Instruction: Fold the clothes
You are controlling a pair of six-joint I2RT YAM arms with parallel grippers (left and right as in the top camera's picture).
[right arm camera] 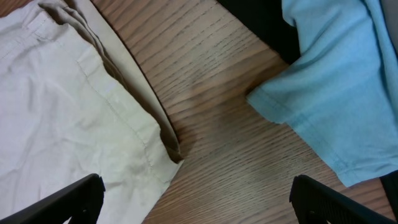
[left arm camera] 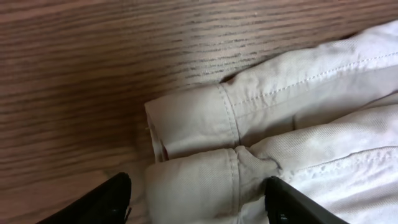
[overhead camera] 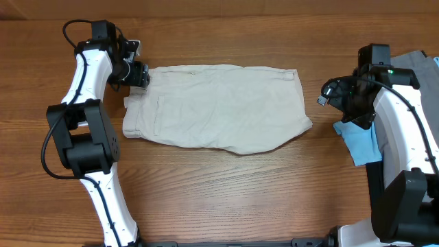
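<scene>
The clothes [overhead camera: 219, 106] are a cream pair of shorts, lying flat and wrinkled across the middle of the wooden table. My left gripper [overhead camera: 140, 75] is at their far left corner. In the left wrist view its open jaws [left arm camera: 199, 202] straddle the stitched leg hem of the clothes [left arm camera: 298, 124], one finger [left arm camera: 109, 202] over wood and the other [left arm camera: 295, 202] on cloth. My right gripper [overhead camera: 328, 92] hangs just right of the shorts. It stands wide open [right arm camera: 199, 199] over bare wood, beside a corner of the clothes [right arm camera: 62, 112].
A light-blue garment [overhead camera: 358, 143] lies at the right edge, close to the right gripper, and shows in the right wrist view [right arm camera: 336, 81]. A grey garment [overhead camera: 418, 60] sits behind it, and dark cloth [right arm camera: 255, 18] lies beside it.
</scene>
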